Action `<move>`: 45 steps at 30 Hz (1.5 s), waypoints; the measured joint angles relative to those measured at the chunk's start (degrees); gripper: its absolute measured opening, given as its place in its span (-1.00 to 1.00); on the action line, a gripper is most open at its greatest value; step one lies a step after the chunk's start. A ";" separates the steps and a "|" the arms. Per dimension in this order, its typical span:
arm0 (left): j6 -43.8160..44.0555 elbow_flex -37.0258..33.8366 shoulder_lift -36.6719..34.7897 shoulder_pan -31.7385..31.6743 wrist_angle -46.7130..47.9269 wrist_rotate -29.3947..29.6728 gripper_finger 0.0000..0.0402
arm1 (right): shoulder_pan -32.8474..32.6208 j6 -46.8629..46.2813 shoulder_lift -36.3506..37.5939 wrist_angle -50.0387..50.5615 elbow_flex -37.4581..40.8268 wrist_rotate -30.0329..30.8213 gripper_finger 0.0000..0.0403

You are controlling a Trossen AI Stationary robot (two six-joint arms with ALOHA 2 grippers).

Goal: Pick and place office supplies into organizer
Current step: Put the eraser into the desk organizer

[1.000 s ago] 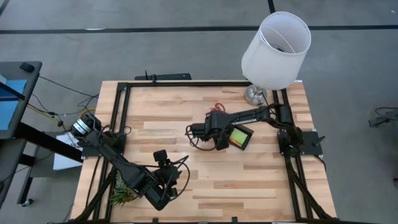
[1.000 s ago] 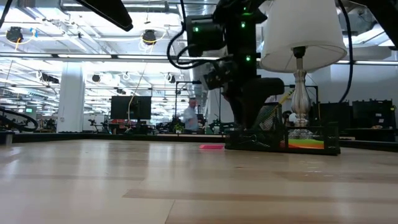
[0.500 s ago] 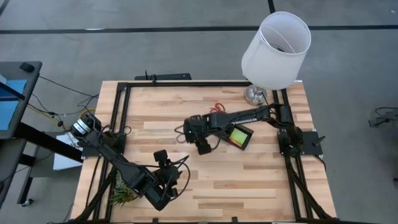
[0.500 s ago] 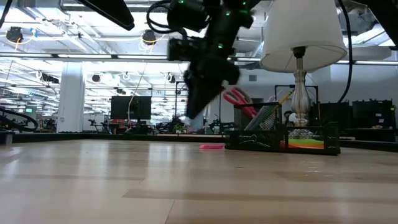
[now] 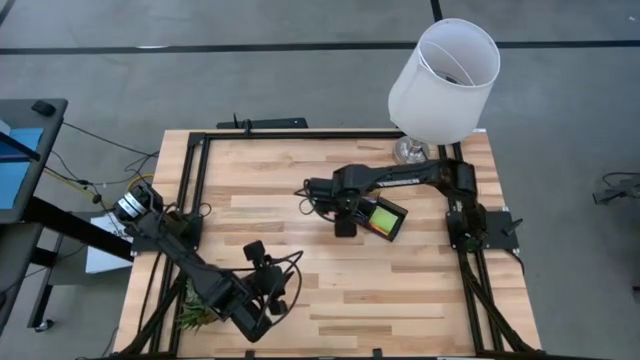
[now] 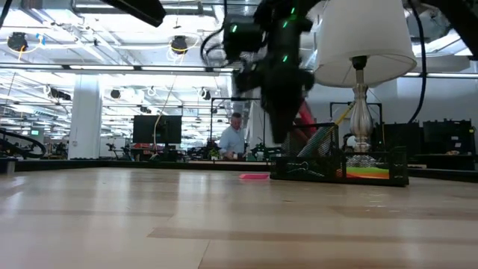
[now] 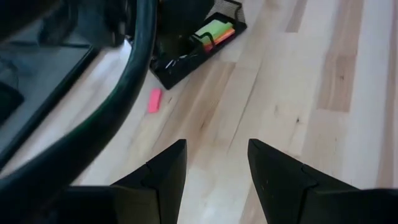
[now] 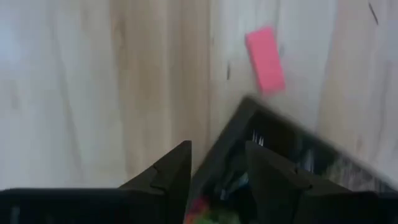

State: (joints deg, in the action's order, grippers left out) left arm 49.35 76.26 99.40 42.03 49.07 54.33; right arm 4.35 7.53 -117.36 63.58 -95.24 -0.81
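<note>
The black mesh organizer [image 5: 384, 218] stands right of the table's middle, with the lime green sticky-note pad [image 5: 380, 217] lying in its tray. Red scissors handles [image 6: 305, 116] and a yellow pencil [image 6: 340, 116] stick up from its taller section. The pink eraser [image 8: 265, 60] lies flat on the wood just beside the organizer [image 8: 273, 146]; it also shows as the eraser [image 7: 153, 99]. My right gripper [image 8: 217, 152] hovers open and empty over the organizer's left end, also seen as the gripper [image 5: 343, 227]. My left gripper [image 7: 214, 149] waits open just left of and nearer than the table's middle.
A white-shaded lamp [image 5: 443, 80] stands at the far right corner, behind the organizer. A small green plant [image 5: 195, 315] sits at the near left edge beside my left arm. Bare wood lies between the arms. A person [image 6: 234, 140] stands in the room beyond.
My right gripper swung away from the organizer toward the table's left, uncovering the scissors handles in the low view. It then came back to the organizer's left end, a little nearer the far edge. It stayed empty.
</note>
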 joint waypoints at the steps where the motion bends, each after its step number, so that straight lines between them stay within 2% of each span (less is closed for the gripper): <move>1: 1.08 -0.14 0.04 -0.15 -0.23 -0.02 -0.18 | -0.57 -0.89 1.10 1.52 -0.04 0.01 -0.29; 5: 5.67 -1.01 0.06 -0.73 -0.61 -1.05 -0.18 | -4.19 -1.25 5.40 2.59 0.00 0.65 -0.31; 7: 10.75 -2.03 0.06 -1.21 -2.19 -2.56 -0.18 | -6.38 -1.44 8.69 2.50 -0.02 0.69 -0.31; 10: 15.32 -3.58 0.10 -2.82 -4.51 -2.70 -0.18 | -9.71 -5.01 13.96 2.86 -0.02 0.69 -0.31; 14: 13.80 -5.01 0.10 -6.79 -5.18 -0.48 -0.18 | -15.86 -15.68 22.88 4.59 -0.04 0.99 -0.30; 18: 8.50 -7.59 0.10 -13.36 -6.63 -1.16 -0.18 | -24.70 -24.62 30.53 5.78 -0.07 2.03 -0.31; 21: 4.36 -12.26 0.10 -20.08 -14.93 -7.26 -0.18 | -33.15 -25.55 34.24 4.62 -0.07 11.11 -0.31; 26: -13.41 -24.97 0.10 -29.85 -49.56 -19.38 -0.18 | -46.83 -29.75 35.30 4.33 -0.04 32.26 -0.30; 28: -18.99 -28.79 0.10 -32.52 -62.12 -21.85 -0.18 | -51.26 -32.73 34.57 5.26 -0.03 40.56 -0.30; 31: -26.44 -31.99 0.10 -35.26 -73.19 -24.26 -0.18 | -55.58 -38.31 32.25 6.59 0.93 51.04 -0.31; 35: -27.60 -33.10 0.10 -38.09 -76.75 -30.25 -0.18 | -59.09 -47.27 30.69 9.71 4.41 57.45 -0.31; 38: -27.11 -33.12 0.58 -39.47 -77.23 -32.13 -0.18 | -59.94 -56.53 30.36 12.74 9.56 60.85 -0.30; 42: -27.97 -32.95 2.50 -39.87 -79.80 -33.50 -0.18 | -59.66 -69.45 32.13 14.01 18.92 61.69 -0.30; 45: -26.04 -32.94 4.82 -39.95 -82.21 -33.10 -0.18 | -59.88 -76.15 33.26 10.41 27.17 59.59 -0.31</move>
State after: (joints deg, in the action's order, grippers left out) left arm 23.31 43.32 104.22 2.08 -33.14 21.22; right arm -55.53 -68.62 -84.10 73.99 -68.07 58.78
